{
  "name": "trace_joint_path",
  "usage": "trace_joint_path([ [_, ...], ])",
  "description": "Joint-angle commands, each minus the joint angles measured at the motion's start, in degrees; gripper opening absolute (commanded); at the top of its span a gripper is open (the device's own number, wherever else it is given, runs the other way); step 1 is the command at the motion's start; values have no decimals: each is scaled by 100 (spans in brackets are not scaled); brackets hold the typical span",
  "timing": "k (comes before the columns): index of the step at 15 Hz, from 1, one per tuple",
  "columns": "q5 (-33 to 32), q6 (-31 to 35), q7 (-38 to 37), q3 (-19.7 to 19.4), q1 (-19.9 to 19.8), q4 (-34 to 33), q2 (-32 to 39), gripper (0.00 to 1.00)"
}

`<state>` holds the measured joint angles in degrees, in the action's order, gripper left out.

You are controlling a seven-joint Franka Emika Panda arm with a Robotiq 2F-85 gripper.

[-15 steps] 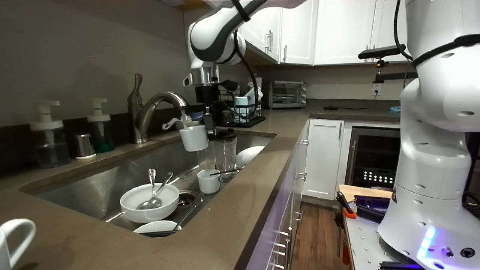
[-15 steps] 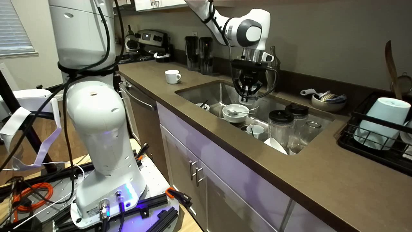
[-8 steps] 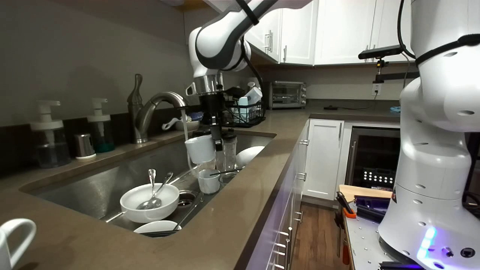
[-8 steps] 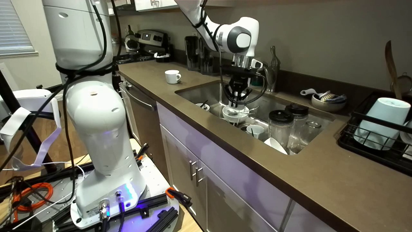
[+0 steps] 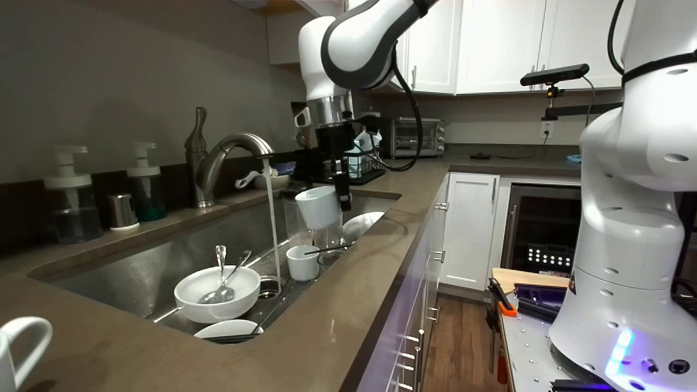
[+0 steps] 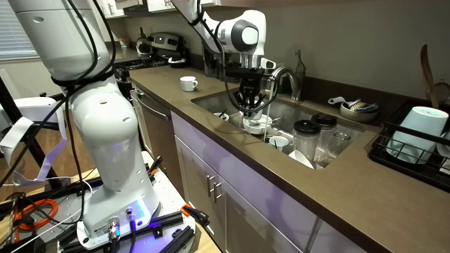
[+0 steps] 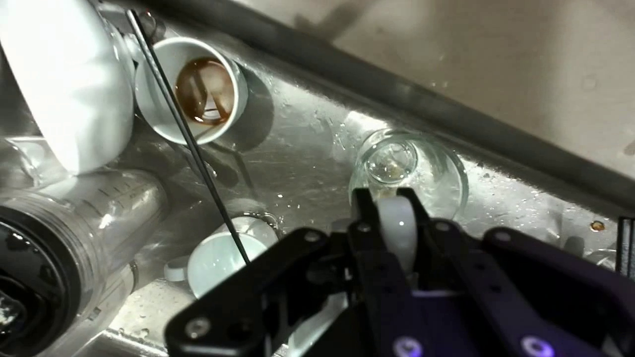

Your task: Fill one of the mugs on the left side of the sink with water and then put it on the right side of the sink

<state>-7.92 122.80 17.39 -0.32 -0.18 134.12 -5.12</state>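
Away from the falling water goes the white mug. In an exterior view it hangs over the sink, tipped a little, near the tap. In an exterior view another mug sits on the worktop, near the sink. In the wrist view my jaws pinch the white handle tight.

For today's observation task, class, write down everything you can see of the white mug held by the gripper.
The mug is plain white and smooth, and looks ceramic. Its handle is clamped between the fingers of the closed gripper, the only thing seen touching it. It hangs over the sink, mouth up but slightly tilted. The running water from the faucet falls beside it, not into it. How full it is cannot be seen.
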Motion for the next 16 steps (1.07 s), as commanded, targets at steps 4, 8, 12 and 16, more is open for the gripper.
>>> trace_joint_path([
  [4,-326,-18,-273,-60,-9,253,-404,16],
  [8,-278,-4,-210,-79,-12,270,-332,5],
  [12,-273,14,-226,-146,-53,361,-459,5],
  [16,-287,26,-254,-228,-84,464,-637,5],
])
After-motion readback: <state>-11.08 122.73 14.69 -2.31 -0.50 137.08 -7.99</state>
